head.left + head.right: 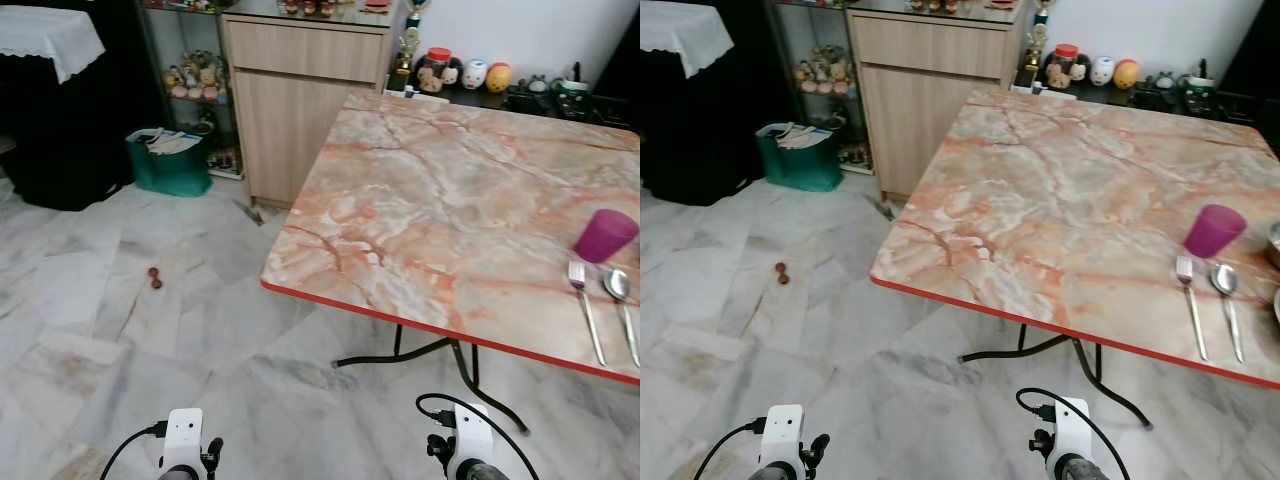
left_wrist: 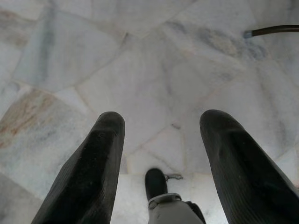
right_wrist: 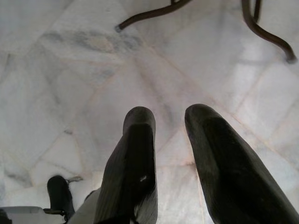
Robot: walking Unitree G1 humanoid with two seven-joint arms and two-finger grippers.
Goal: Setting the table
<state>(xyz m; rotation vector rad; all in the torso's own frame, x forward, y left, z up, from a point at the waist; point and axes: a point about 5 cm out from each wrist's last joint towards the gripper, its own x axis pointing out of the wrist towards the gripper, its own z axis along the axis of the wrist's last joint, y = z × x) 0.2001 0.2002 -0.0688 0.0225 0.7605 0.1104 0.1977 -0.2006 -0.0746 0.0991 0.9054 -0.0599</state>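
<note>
While both grippers — left gripper (image 2: 161,135), right gripper (image 3: 170,116) — hang empty with fingers apart, a purple plastic cup (image 1: 604,235) stands just beside the silver metal fork (image 1: 585,308) on the pink marble-patterned table (image 1: 430,210).

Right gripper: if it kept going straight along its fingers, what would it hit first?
Most likely the pale marble floor. The right gripper, fingers apart and empty, points down at bare tiles; the table's dark metal legs lie further on and off to the side.
</note>
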